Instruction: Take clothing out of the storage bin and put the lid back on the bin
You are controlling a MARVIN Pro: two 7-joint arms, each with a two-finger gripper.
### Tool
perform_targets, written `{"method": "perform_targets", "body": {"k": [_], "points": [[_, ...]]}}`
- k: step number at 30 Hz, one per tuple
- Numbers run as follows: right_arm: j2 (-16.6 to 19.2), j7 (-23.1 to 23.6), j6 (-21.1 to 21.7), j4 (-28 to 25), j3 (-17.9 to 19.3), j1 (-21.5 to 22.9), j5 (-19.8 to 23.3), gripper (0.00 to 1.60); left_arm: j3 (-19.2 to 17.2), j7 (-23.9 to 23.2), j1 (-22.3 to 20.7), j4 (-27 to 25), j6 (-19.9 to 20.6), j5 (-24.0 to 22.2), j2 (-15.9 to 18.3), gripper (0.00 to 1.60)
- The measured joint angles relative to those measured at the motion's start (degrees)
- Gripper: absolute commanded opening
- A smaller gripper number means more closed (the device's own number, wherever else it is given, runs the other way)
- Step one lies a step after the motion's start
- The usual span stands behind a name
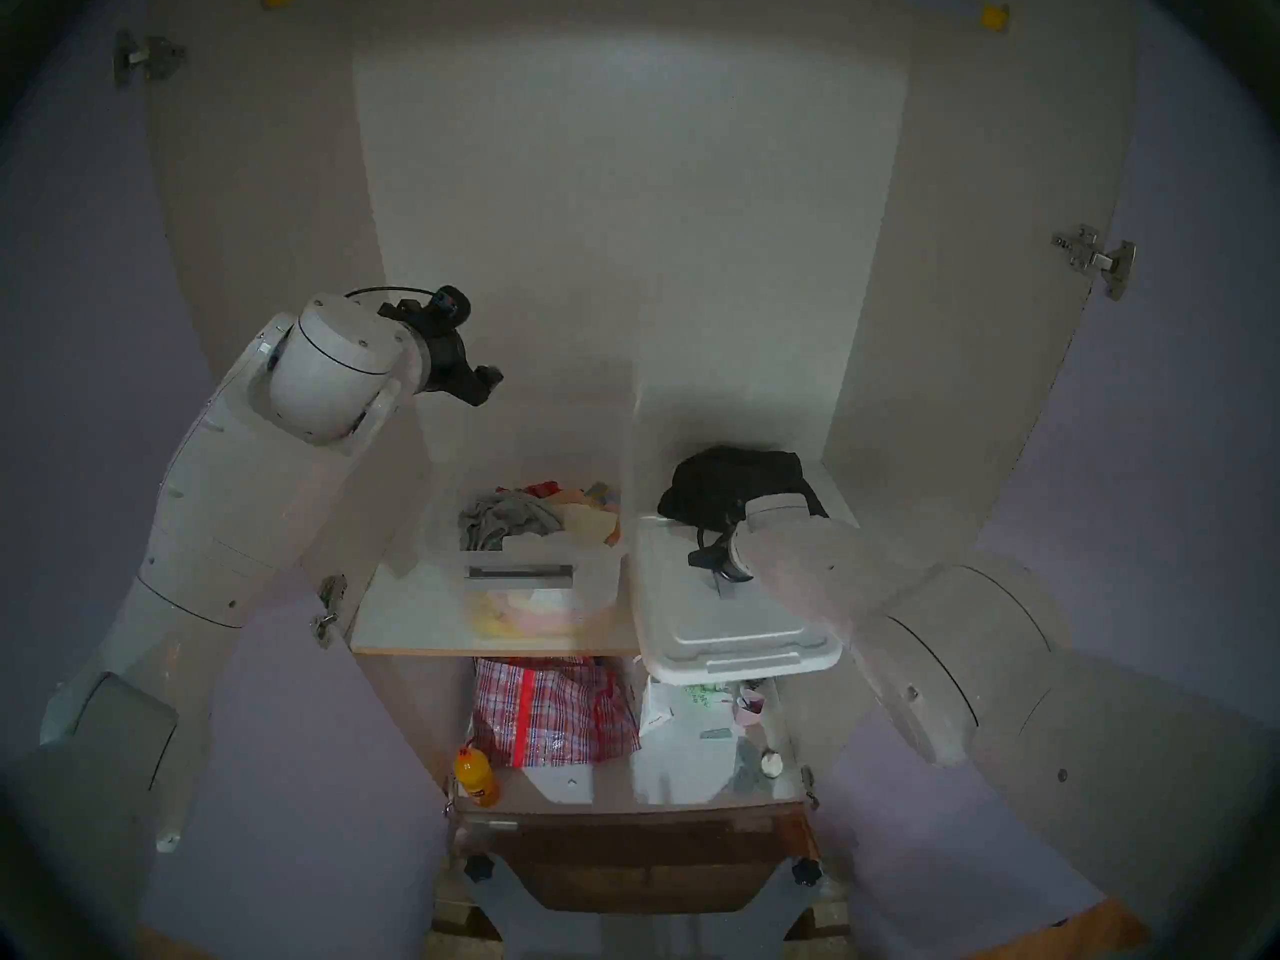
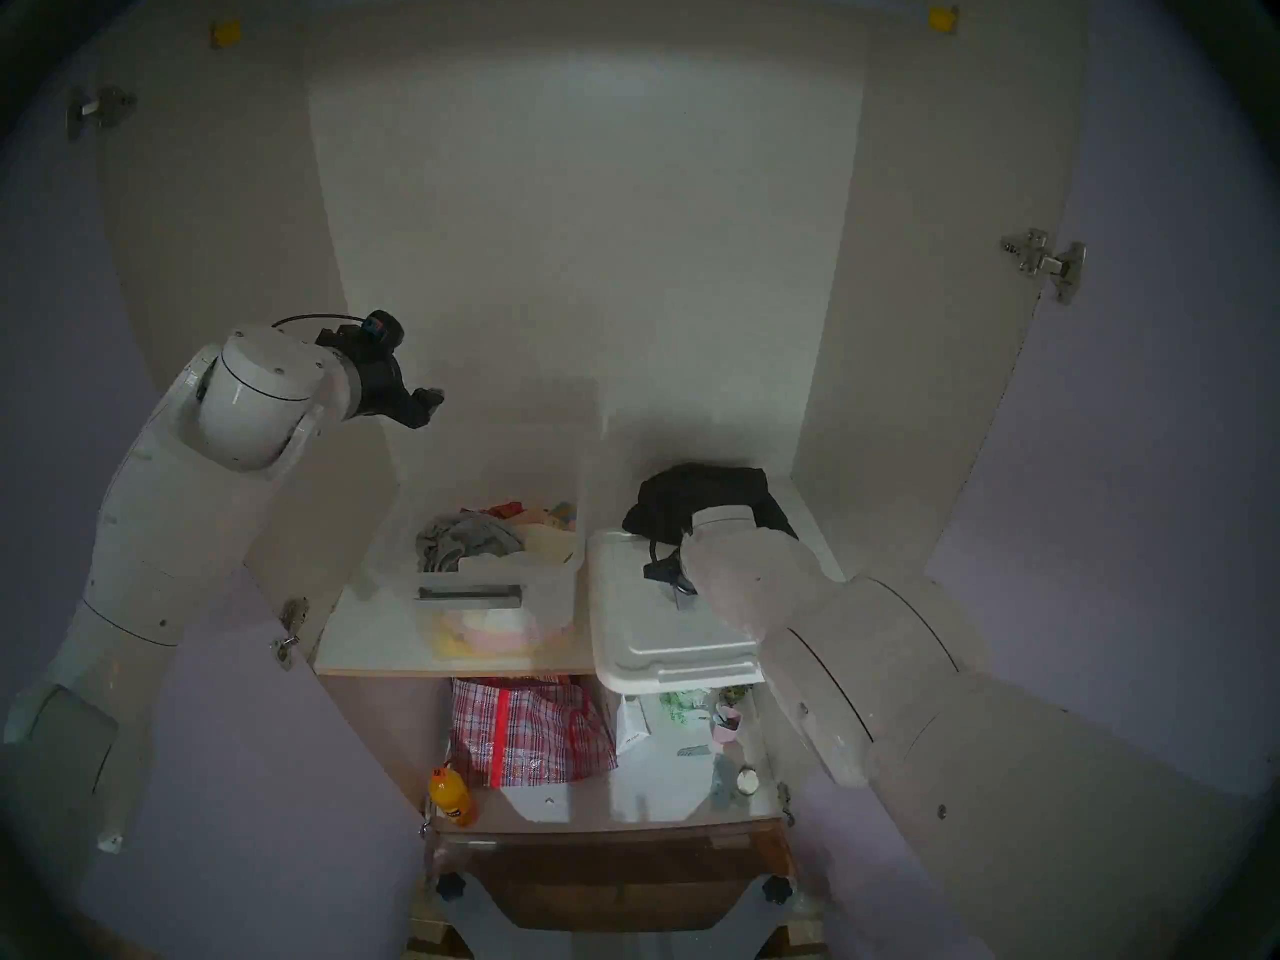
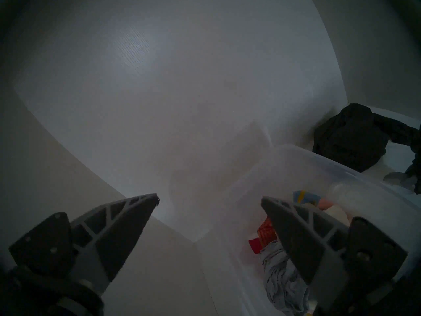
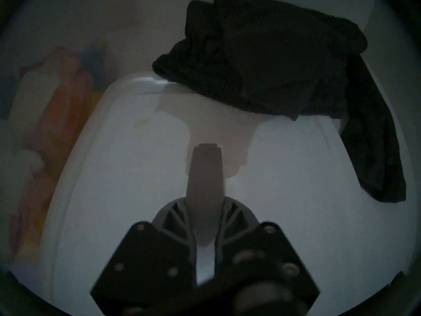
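1. The black garment (image 1: 734, 484) was found out of the bin (image 1: 540, 577), lying on the shelf (image 1: 402, 619) to the bin's right. Its near edge was draped over the far end of the lid (image 1: 727, 633). The removal step was judged complete.
2. The bin was seen open on the shelf's left half, with no lid on it. A grey garment (image 1: 505, 519) and small red, yellow and cream cloths (image 1: 589, 505) were left inside.
3. The lid was seen beside the bin, on its right, overhanging the shelf's front edge. Replacing it was judged the step still to be done.
4. The right gripper (image 4: 206, 153) was seen pinched shut on the grey strip handle at the lid's centre. The grip was judged the start of the lid transfer.
5. The garment's overlap on the lid was judged a hazard: the cloth could be dragged along when the lid is carried.
6. The left gripper (image 3: 209, 201) was seen held high above the bin's left side, its jaws spread wide and empty.
7. Counts:
   - bins: one
   - lids: one
   - black garments: one
   - grey garments: one
   - grippers: two
   - small cloths: several, not separable
8. On the lower shelf a checked bag (image 1: 554, 709) and an orange bottle (image 1: 476, 775) were seen, one of each.
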Motion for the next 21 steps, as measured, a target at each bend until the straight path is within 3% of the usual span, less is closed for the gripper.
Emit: {"method": "perform_targets", "body": {"k": [8, 15, 21], "points": [[-0.28, -2.21, 1.52, 0.46, 3.23, 2.49, 1.68, 0.0, 0.0, 0.0, 0.0, 0.0, 0.0, 0.0, 0.0, 1.6], [-0.75, -5.27, 3.38, 0.92, 8.28, 4.42, 3.35, 0.0, 0.0, 0.01, 0.0, 0.0, 0.0, -0.01, 0.0, 1.6], [-1.27, -7.41, 4.32, 0.92, 9.94, 5.91, 4.26, 0.0, 0.0, 0.01, 0.0, 0.0, 0.0, -0.02, 0.0, 1.6]]}}
